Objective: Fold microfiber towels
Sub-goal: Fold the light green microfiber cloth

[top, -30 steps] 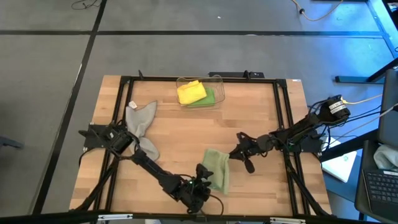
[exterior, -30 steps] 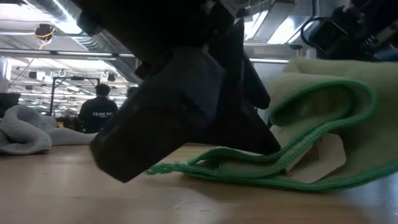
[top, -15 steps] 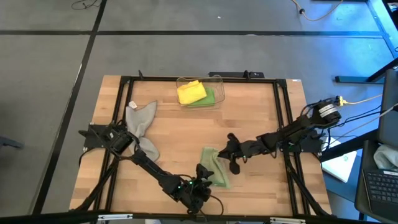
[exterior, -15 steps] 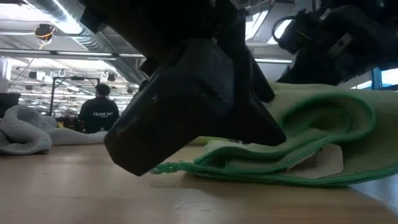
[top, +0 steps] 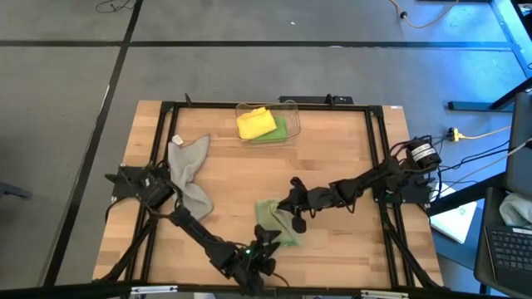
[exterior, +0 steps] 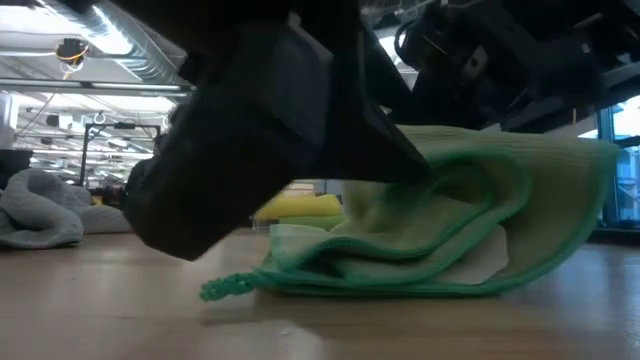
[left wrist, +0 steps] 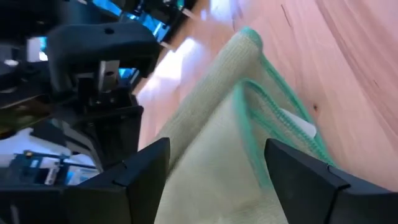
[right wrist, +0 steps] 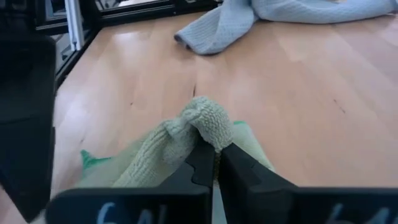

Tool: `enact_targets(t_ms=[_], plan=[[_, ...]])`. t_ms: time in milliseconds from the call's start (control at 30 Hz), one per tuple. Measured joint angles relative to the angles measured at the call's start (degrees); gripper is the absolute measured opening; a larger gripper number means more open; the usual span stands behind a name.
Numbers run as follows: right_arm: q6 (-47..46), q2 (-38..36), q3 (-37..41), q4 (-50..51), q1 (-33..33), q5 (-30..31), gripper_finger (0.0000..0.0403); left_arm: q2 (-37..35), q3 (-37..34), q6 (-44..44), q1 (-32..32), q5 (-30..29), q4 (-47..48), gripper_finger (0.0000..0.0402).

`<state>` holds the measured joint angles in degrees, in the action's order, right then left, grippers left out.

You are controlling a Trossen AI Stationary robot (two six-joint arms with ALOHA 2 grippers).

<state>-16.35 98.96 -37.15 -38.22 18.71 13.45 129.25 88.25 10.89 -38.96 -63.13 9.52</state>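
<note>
- The right pincer is clamped tight on a bunched fold of the pale sage towel, which sits near the front middle of the wooden worktop.
- In the right wrist view a knot of that towel's cloth bulges up just past the two dark fingertips.
- The left pincer stands spread wide at the front edge of the worktop, just beside the sage towel; cloth lies between its two fingers, but they are not pressed on it.
- From the low view the sage towel lies doubled over on the wood, its green stitched hem curling in loops and a white tag showing at the fold.
- The grey towel lies crumpled on the left side of the worktop, partly under the left arm.
- The yellow towel and the bright green towel rest together in a clear bin at the back middle of the worktop, the yellow one on top.
- The grey towel also shows in the right wrist view, well apart from the held sage cloth.
</note>
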Motion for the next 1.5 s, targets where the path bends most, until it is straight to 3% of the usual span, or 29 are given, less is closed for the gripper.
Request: enact_targets(t_ms=[433, 533, 667, 767, 1033, 1167, 1300, 1400, 1500], plan=[[-1.44, 0.0, 0.0, -2.15, -0.99, 1.9, 0.0019, 0.0, 0.0, -1.55, -4.34, -12.39, 0.03, 0.0259], [-0.76, 0.0, 0.0, -2.16, -0.97, 1.9, 0.0019, 0.0, 0.0, -10.56, -4.53, -13.28, 0.34, 0.0259], [1.75, 0.0, 0.0, -2.14, -0.97, 0.15, 0.0019, 0.0, 0.0, -30.36, -4.7, -19.15, 0.3, 0.0259], [3.15, 0.0, 0.0, -1.58, -0.97, -2.06, 0.0019, -0.01, 0.0, -39.01, -5.52, -21.38, 0.44, 0.0259], [10.17, 0.0, 0.02, -1.49, -0.97, -4.96, 0.0019, -4.32, 0.1, -79.42, -6.42, -2.16, 11.99, 0.0259], [13.64, 0.0, 0.02, -1.81, -0.97, -5.26, 0.0019, -4.3, 0.09, -78.45, -7.81, 6.85, 12.51, 0.0241], [14.92, -0.37, 0.04, -1.99, -1.23, -7.49, 0.0019, -4.44, 0.09, -79.43, -4.56, 21.33, 20.19, 0.0177], [15.02, -1.26, 0.04, -2.22, -1.67, -9.18, 0.0017, -4.64, 0.0, -78.43, -1.67, 22.22, 23.82, 0.0107], [15.04, -2.52, 0.04, -1.79, -2.11, -10.65, 0.0013, -6.55, 0.02, -71.69, -0.79, 19.84, 21.8, 0.0039]])
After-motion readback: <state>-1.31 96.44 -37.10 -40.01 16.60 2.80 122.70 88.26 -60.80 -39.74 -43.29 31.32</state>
